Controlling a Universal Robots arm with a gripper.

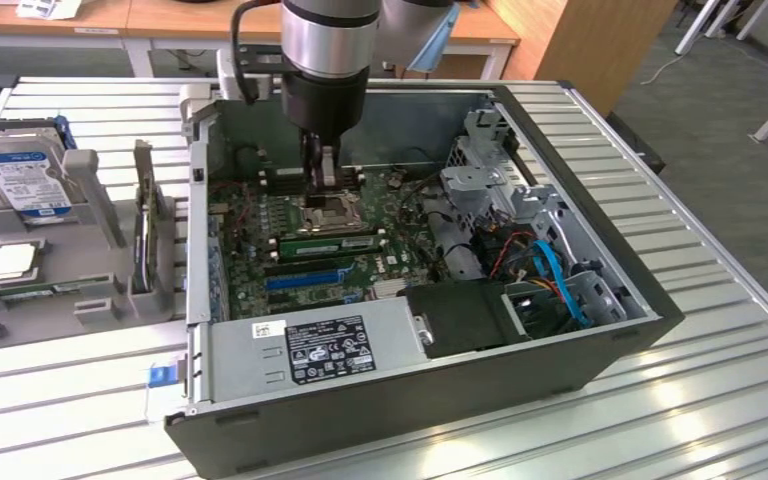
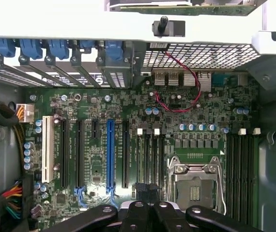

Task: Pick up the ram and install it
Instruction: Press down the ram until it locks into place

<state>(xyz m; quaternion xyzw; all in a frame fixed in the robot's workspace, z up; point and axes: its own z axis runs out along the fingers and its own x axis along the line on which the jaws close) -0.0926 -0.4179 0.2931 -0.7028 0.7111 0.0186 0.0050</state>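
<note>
The ram [image 1: 331, 243], a narrow green stick, lies along a memory slot just beside the CPU socket [image 1: 332, 212] on the motherboard inside the open computer case [image 1: 624, 330]. My gripper [image 1: 320, 183] hangs above the board, over the memory slots on the near side of the socket and a little away from the ram. In the wrist view my gripper [image 2: 147, 195] is shut, its black fingers [image 2: 137, 209] pressed together with nothing between them. It hovers over the black memory slots [image 2: 150, 159] between the CPU socket [image 2: 194, 186] and the long blue slot [image 2: 110, 154].
A grey power supply [image 1: 317, 350] fills the case's near side. Drive cages and blue cables [image 1: 558, 280] crowd the exterior view's right. Left of the case, a grey fixture [image 1: 104, 290] holds a blue-labelled hard drive [image 1: 21, 175]. The case walls hem in the arm.
</note>
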